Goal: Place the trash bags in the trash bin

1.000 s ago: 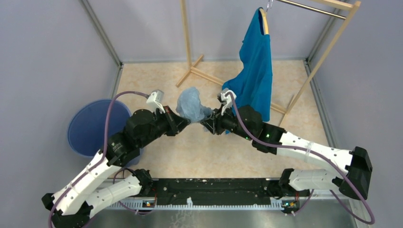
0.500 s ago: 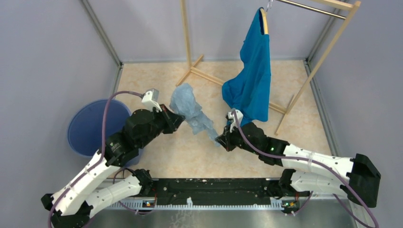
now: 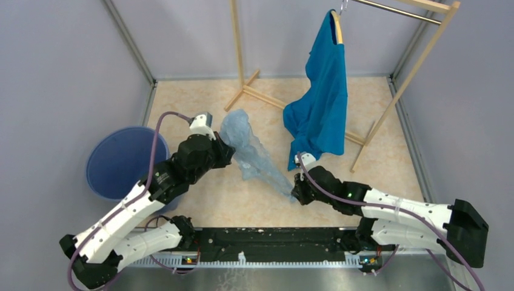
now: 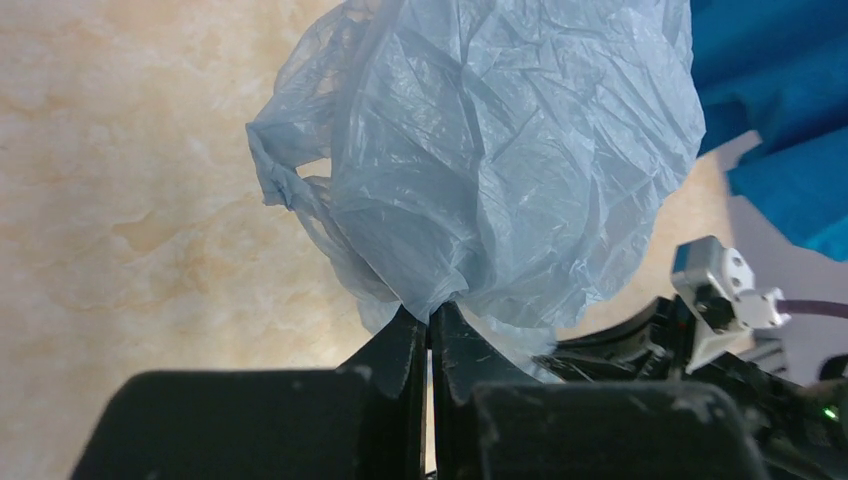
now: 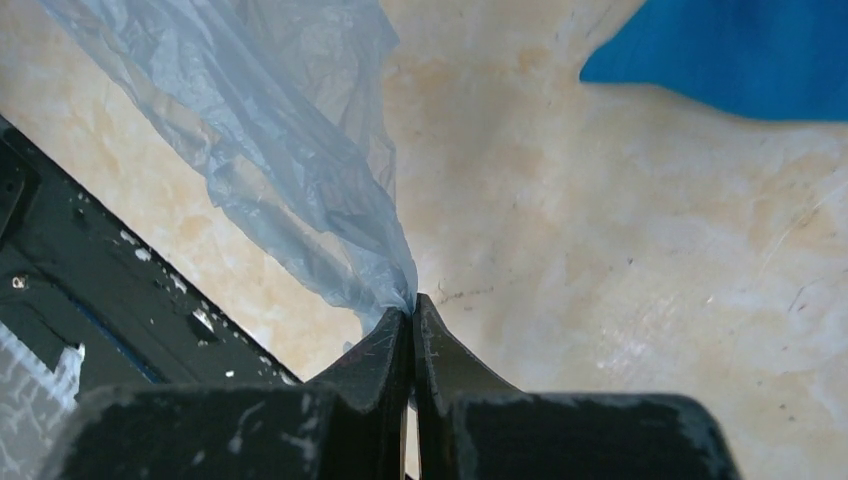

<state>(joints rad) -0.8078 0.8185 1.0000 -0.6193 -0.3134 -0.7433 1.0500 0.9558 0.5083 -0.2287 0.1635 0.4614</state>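
The trash bag [image 3: 251,154] is pale blue-grey, trash bin [image 3: 118,160] blue, T-shirt [image 3: 321,103] bright blue.

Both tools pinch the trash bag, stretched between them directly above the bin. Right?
Wrong place: the left tool and right tool pinch the trash bag over the beige table; the trash bin stands apart to its left, as the top external view shows.

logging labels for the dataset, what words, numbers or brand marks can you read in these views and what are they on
No text can be read in any view.
The trash bag, the trash bin and the blue T-shirt show plain surfaces with no print.
The black base rail carries white scuffs and specks, not letters.
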